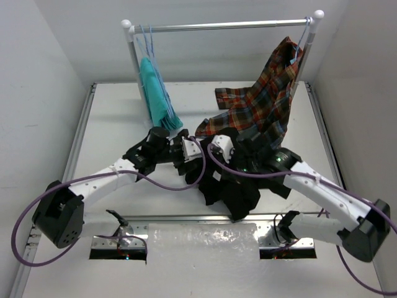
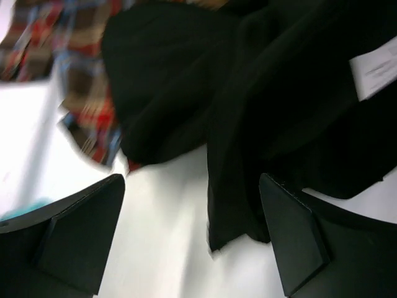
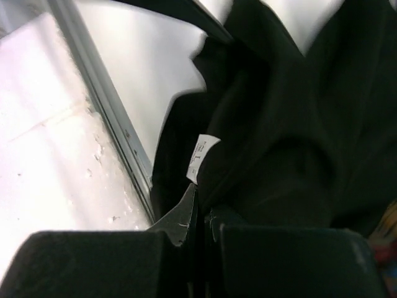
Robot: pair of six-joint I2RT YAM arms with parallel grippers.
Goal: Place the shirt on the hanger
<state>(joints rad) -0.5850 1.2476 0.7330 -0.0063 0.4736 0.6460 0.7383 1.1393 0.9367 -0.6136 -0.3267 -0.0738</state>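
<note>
The black shirt (image 1: 239, 183) lies bunched at the middle of the white table, between my two arms. My right gripper (image 1: 214, 166) is shut on a fold of the shirt (image 3: 279, 124) right below its white label (image 3: 200, 156); its fingertips (image 3: 186, 214) are pressed together. My left gripper (image 1: 188, 161) stands open just left of the shirt. In the left wrist view a hanging black fold (image 2: 239, 198) sits between its fingers (image 2: 298, 242), close to the right one. Thin pale-blue hangers (image 1: 147, 38) hang at the rail's left end.
A silver rail (image 1: 223, 26) with white knobs spans the back. A teal garment (image 1: 156, 93) hangs at its left end and a red-orange plaid shirt (image 1: 263, 105) droops from its right end onto the table. A metal strip (image 3: 108, 105) edges the table front.
</note>
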